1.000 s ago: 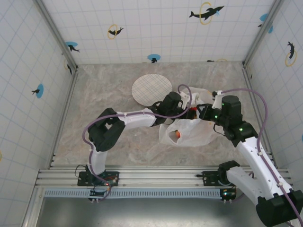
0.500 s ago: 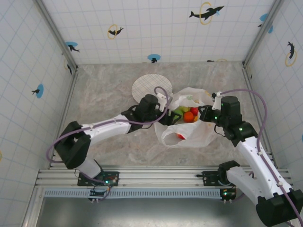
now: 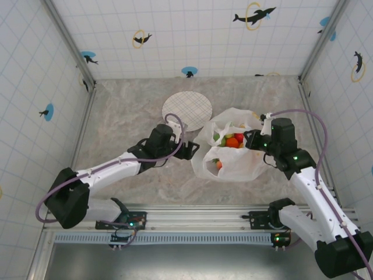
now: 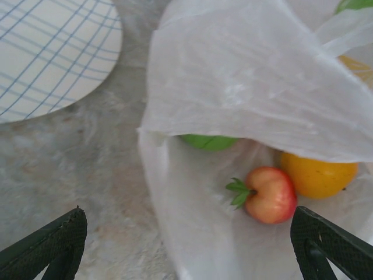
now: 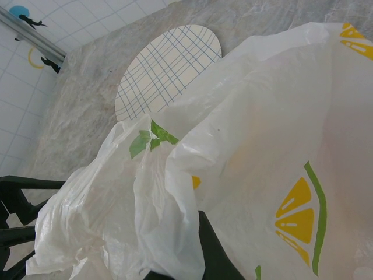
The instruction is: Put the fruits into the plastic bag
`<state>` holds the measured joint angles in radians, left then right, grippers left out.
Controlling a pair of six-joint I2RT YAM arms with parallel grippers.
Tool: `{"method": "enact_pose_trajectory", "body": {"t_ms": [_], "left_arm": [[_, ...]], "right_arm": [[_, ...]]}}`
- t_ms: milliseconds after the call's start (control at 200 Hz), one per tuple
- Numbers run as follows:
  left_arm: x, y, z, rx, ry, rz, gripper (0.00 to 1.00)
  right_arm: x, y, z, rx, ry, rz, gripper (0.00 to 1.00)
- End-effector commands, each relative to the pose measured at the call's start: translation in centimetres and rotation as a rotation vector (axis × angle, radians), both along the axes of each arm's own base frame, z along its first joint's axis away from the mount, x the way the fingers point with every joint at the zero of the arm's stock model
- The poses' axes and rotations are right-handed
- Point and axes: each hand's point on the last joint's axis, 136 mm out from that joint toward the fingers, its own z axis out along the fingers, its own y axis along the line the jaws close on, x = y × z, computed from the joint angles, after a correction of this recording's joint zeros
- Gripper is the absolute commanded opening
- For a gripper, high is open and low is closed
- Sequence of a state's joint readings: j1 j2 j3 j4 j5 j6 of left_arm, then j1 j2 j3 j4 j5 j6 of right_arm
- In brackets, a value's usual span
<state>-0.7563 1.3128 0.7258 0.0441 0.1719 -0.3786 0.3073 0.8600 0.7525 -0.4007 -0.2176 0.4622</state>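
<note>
Now seemingly all fruits [image 3: 232,142] are being held in the plastic bag [image 3: 239,166], gripped by right jaws; left jaws held open.

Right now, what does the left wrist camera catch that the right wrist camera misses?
Left wrist: the inside of the plastic bag, with a red fruit topped by green leaves, an orange and a green fruit. Right wrist: the bag's yellow citrus prints and a blue wall sticker. Both: the bag and the grid-patterned plate.
</note>
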Motion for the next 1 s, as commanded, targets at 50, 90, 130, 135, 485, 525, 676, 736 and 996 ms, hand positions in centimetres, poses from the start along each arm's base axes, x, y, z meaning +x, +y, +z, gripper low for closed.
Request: {"method": "enact_pose_trajectory", "body": {"t_ms": [50,90,130,135,485,525,676,736,996], "left_arm": [[-0.3,1.5,-2.7,0.032,0.093,0.069,0.92],[-0.6,1.2,-3.2,0.022,0.117,0.06,0.92],[-0.8,0.9,-3.6,0.012,0.136,0.052,0.92],[-0.8,0.9,-3.6,0.008,0.139,0.051,0.92],[-2.1,-2.1,-6.6,-0.05,0.255,-0.034,0.56],[-2.1,-2.6,-6.8,-0.049,0.259,-0.045,0.49],[-1.9,-3.8,-5.8,-0.081,0.25,-0.078,0.21],[-1.8,-4.2,-4.8,-0.102,0.237,-0.091,0.13],[-1.7,-6.3,3.0,-0.25,0.14,-0.18,0.0]], "right_arm": [[0.6,0.1,0.8,0.006,-0.035,0.001,0.0],[0.6,0.1,0.9,0.008,-0.035,0.002,0.0],[0.6,0.1,0.8,0.008,-0.033,0.002,0.0],[0.6,0.1,0.8,0.007,-0.033,0.001,0.0],[0.6,0.2,0.7,0.013,-0.034,0.001,0.0],[0.6,0.1,0.6,0.01,-0.032,0.001,0.0],[0.6,-0.2,0.9,-0.002,-0.035,-0.006,0.0],[0.6,-0.3,1.2,-0.007,-0.039,-0.014,0.0],[1.0,-2.9,5.3,-0.042,-0.165,-0.144,0.0]]}}
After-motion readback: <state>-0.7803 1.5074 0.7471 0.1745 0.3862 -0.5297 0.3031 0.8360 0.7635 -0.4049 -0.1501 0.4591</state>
